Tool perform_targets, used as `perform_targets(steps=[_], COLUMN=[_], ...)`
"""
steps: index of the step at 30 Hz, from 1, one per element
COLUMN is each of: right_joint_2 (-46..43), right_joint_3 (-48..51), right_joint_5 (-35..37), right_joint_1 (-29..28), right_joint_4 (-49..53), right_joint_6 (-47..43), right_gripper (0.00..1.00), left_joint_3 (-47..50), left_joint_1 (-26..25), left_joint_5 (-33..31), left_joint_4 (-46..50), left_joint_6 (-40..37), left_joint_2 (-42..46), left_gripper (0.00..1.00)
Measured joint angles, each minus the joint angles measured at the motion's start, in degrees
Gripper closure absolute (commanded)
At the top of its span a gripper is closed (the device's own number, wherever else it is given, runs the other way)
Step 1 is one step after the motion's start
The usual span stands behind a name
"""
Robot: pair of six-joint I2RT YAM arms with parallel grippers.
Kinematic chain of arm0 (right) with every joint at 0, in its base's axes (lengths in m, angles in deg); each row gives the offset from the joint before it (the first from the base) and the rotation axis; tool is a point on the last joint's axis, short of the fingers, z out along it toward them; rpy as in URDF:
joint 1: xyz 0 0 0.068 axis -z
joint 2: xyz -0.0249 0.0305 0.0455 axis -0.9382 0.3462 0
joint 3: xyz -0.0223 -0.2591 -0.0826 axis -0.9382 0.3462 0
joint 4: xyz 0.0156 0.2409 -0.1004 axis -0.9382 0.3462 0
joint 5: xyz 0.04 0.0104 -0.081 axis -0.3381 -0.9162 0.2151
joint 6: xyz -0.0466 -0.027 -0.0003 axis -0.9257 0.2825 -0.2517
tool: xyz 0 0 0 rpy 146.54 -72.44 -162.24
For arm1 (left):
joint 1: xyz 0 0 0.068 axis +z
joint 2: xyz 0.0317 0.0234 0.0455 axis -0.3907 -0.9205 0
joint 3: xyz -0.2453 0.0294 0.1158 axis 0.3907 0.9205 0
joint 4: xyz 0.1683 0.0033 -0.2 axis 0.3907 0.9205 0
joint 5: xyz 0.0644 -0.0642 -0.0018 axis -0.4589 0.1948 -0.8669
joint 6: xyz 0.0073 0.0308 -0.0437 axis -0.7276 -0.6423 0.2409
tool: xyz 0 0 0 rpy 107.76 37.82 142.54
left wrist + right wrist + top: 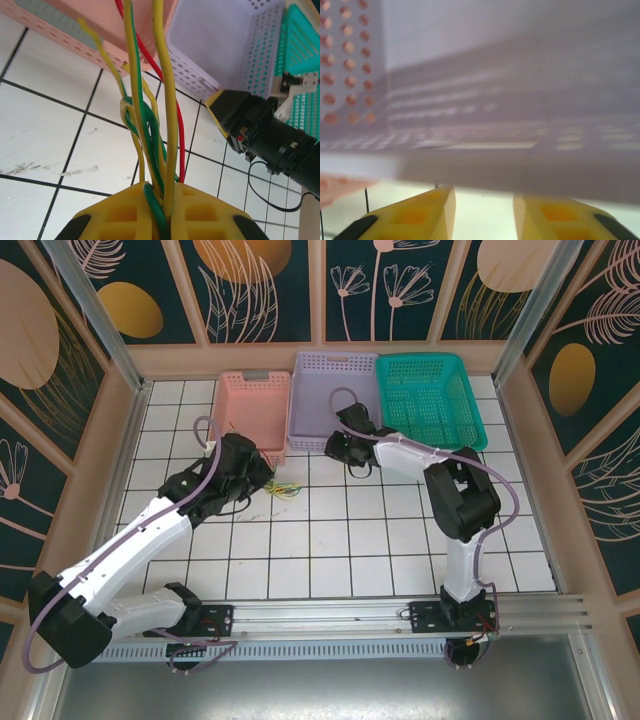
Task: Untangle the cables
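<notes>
While the left end effector [162, 200] clamps the cables [145, 130], a knotted yellow-green-red bundle held off the desk by the pink basket's [190, 80] front-right corner, likely to anchor them, the right end effector [484, 200] sits parted, seemingly empty, against the lilac basket's front wall.

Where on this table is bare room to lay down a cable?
Widest bare patch: tiles between left arm and right arm, nearer than the cables. Another: right of the right arm, before the green basket. Crowded: in front of the pink basket and lilac basket, where the left gripper grips the cables and the right gripper stands open.
</notes>
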State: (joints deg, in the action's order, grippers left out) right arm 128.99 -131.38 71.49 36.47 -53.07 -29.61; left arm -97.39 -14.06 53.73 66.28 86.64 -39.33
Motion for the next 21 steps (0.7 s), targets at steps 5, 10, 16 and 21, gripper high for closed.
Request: perform_targets(steps=[5, 10, 16, 21], right_joint_2=[-15.58, -36.13, -38.73, -37.18], right_joint_3=[10.88, 21.73, 24.22, 24.33], right_joint_5=[-3.65, -14.73, -22.82, -26.99], right_joint_1=[-4.33, -5.40, -6.10, -4.35], right_joint_4=[0.24, -5.38, -5.90, -5.90], right_joint_6=[-0.15, 0.94, 0.61, 3.98], right_gripper=[0.36, 0.29, 0.26, 0.25], left_joint_3=[5.57, 10.19, 10.34, 10.34], left_joint_1=[0.00, 0.00, 0.00, 0.00], left_joint_5=[4.07, 9.73, 14.69, 18.01], left_joint_4=[-8.26, -17.46, -25.53, -30.05], left_joint_6=[-2.03, -3.23, -5.66, -8.37], left_joint_2=[1.92, 1.27, -3.21, -5.46], left_gripper=[1.00, 1.00, 1.00, 1.00])
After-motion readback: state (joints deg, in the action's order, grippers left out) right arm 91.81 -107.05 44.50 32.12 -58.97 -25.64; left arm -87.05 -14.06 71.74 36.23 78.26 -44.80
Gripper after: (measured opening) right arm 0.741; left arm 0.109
